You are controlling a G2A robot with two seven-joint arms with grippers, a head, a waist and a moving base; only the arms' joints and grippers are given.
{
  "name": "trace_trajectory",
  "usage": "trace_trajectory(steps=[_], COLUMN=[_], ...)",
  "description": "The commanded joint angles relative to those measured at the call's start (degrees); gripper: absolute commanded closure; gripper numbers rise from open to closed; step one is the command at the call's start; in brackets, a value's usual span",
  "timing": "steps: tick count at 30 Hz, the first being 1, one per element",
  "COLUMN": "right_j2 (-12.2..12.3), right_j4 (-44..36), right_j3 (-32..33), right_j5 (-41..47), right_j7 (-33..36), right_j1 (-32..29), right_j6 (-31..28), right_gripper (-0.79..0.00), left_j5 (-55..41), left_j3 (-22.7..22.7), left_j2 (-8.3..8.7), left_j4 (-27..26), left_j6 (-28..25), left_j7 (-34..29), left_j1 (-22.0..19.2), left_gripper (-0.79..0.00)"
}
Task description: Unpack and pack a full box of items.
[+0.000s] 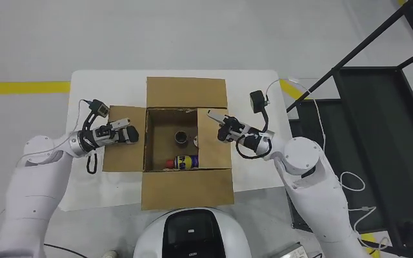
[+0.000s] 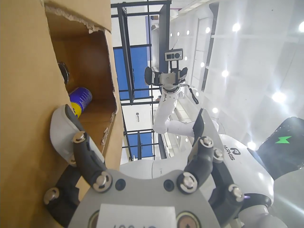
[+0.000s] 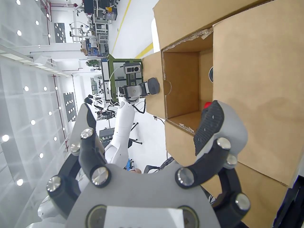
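Just outside the box point(image 1: 186, 91) — left gripper point(image 1: 128, 129) and right gripper point(image 1: 219, 126), both released, at opposite side edges.

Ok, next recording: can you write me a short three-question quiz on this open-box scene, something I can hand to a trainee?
1. True or false: the spray can stands upright in the box.
2. How many items can be seen inside the box? A: one. B: three. C: five.
3. Fill in: the left pincer and the right pincer each hang by a side flap with fingers ___.

Key: 1 false, it lies on its side. 2 B, the can, a dark round item and a whitish one. 3 open.
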Motion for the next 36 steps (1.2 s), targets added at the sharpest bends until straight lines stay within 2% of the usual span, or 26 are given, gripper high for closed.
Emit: trace_trajectory(steps=[1,4,8,14,21,27,32,36], right_j2=[0.1,0.1,0.3,0.4,0.7,0.9,1.0,1.0], right_j4=[-0.2,-0.3,-0.4,-0.9,-0.9,-1.3,-0.6,0.2], right_j3=[0.0,-0.3,-0.5,-0.7,-0.3,-0.3,-1.0,-1.6], right_j5=[0.0,-0.2,-0.4,-0.6,-0.3,-0.3,0.1,0.1], right_j7=[-0.1,-0.3,-0.4,-0.6,-0.5,0.0,0.2,0.1], right_j1=[-0.1,-0.2,-0.3,-0.2,0.1,0.7,1.4,2.0], right_j6=[0.0,0.0,0.4,0.8,1.5,1.6,1.4,1.3], right_gripper=[-0.785,-0.785,-0.785,-0.785,-0.785,-0.785,-0.785,-0.785], left_j5=[1.7,6.4,11.4,9.4,9.2,6.8,10.8,14.7], left_j3=[-0.9,-1.6,-0.5,1.9,4.1,1.2,-1.9,-1.3], left_j2=[0.35,0.90,1.13,0.72,0.26,0.66,1.74,2.08], left_j4=[-0.4,-1.1,-2.5,-5.4,-5.9,-4.4,-4.0,-5.6], left_j6=[-0.6,-2.0,-2.9,-3.0,-3.4,-3.3,-4.3,-4.7], left_j7=[0.9,2.1,2.4,0.8,1.9,4.7,5.7,5.2], left_j1=[0.1,0.5,1.4,2.5,2.3,1.2,1.3,2.5], left_gripper=[-0.785,-0.785,-0.785,-0.785,-0.785,-0.785,-0.785,-0.785])
